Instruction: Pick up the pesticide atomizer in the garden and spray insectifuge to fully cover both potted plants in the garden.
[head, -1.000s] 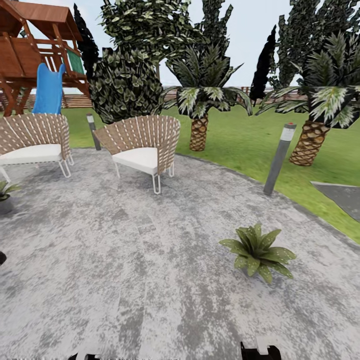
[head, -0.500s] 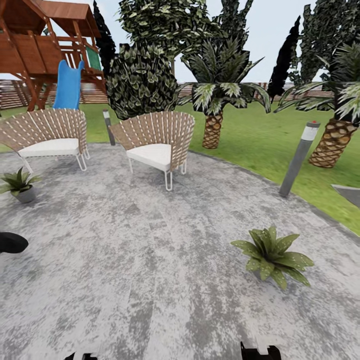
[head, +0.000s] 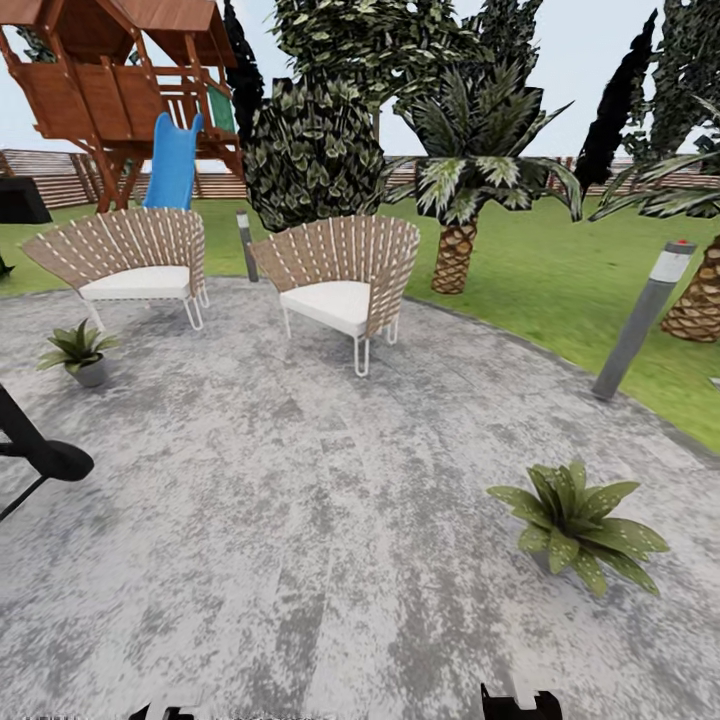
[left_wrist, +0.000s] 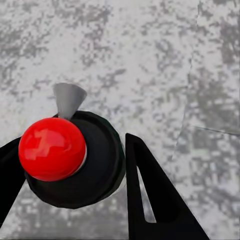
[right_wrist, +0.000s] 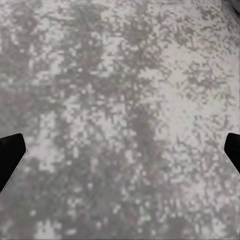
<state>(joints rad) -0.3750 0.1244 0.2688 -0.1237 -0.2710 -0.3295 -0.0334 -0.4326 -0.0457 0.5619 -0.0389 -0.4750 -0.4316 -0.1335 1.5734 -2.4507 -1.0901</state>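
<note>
Standing on the grey stone patio (head: 300, 520): one potted plant (head: 585, 525) at right, the other potted plant (head: 80, 350) at left near a wicker chair (head: 130, 262). Left gripper (left_wrist: 70, 165) fingers clamp a dark round bottle with a red cap (left_wrist: 50, 148), probably the pesticide atomizer seen end-on. Right gripper (right_wrist: 120, 155) fingers spread wide, over bare stone.

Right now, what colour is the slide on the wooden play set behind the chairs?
Bright blue. The slide shows best in the head view, hanging from the brown wooden play set.
</note>
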